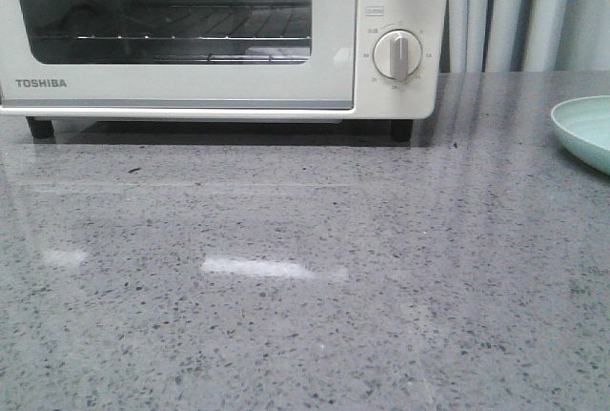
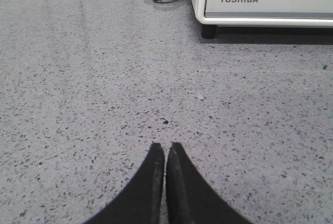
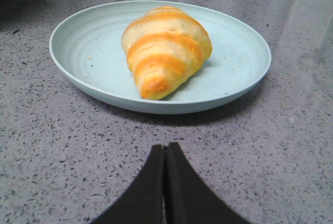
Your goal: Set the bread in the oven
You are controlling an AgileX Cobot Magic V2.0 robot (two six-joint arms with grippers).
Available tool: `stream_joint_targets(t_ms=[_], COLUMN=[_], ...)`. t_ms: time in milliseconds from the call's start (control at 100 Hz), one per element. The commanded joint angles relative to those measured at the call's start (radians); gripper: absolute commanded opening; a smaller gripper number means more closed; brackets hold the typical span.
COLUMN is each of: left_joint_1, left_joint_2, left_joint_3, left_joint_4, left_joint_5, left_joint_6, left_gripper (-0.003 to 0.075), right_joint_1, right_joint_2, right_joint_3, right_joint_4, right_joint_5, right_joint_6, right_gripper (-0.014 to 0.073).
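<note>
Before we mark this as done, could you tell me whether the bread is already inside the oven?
No, the bread lies on the pale green plate on the counter, in front of the right gripper.

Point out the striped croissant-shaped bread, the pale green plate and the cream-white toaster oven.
Golden-orange striped croissant-shaped bread (image 3: 165, 52): right wrist view, middle of its top.
Pale green round plate (image 3: 83, 47): right wrist view, bare inner surface.
Cream-white TOSHIBA toaster oven (image 1: 334, 39): front view, door frame beside the glass window.
</note>
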Motion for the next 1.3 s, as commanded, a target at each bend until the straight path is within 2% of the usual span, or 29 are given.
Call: stream_joint_targets(t_ms=[0, 100, 230, 380, 500, 640, 760, 980, 1100, 1170, 1290], left_joint_1=[0.004, 0.004, 0.004, 0.004, 0.004, 0.004, 0.004, 0.004, 0.004, 0.004, 0.004], left_joint_2=[-0.031, -0.031, -0.031, -0.031, -0.031, -0.031, -0.031, -0.031, -0.031, -0.031, -0.031], left_joint_3=[0.022, 0.022, 0.022, 0.022, 0.022, 0.022, 0.022, 0.022, 0.022, 0.022, 0.022], left_joint_4=[-0.012, -0.012, -0.012, -0.016, -0.034, -0.086, -0.086, -0.123, -0.123, -0.143, -0.244], left_joint_5=[-0.059, -0.059, -0.059, -0.097, -0.208, -0.329, -0.405, -0.457, -0.452, -0.446, -0.454], left_joint_6=[-0.002, -0.002, -0.002, -0.002, -0.002, -0.002, -0.002, -0.005, -0.005, -0.006, -0.006], left_gripper=[-0.0021, -0.0021, -0.0021, -0.0021, -0.0021, -0.0021, -0.0021, -0.0021, -0.0021, -0.0021, -0.0021], right_joint_1=[-0.008, -0.008, -0.008, -0.008, -0.008, -0.008, -0.011, -0.011, -0.011, -0.011, -0.009], right_joint_2=[-0.02, -0.02, -0.02, -0.02, -0.02, -0.02, -0.02, -0.02, -0.02, -0.02, -0.02], right_joint_3=[0.01, 0.01, 0.01, 0.01, 0.01, 0.01, 0.01, 0.01, 0.01, 0.01, 0.009], right_joint_4=[0.004, -0.021, -0.241, -0.252, -0.268, -0.268, -0.366, -0.366, -0.364, -0.362, -0.332], right_joint_5=[-0.027, -0.027, -0.028, -0.031, -0.059, -0.277, -0.404, -0.656, -0.824, -0.898, -0.938], right_joint_6=[0.003, -0.003, -0.003, -0.003, -0.003, -0.003, -0.01, 0.005, 0.205, 0.249, 0.364], right_gripper=[-0.0075, -0.0075, -0.0075, -0.0075, -0.0075, -0.0075, -0.0075, -0.0075, -0.0075, -0.0075, -0.0074])
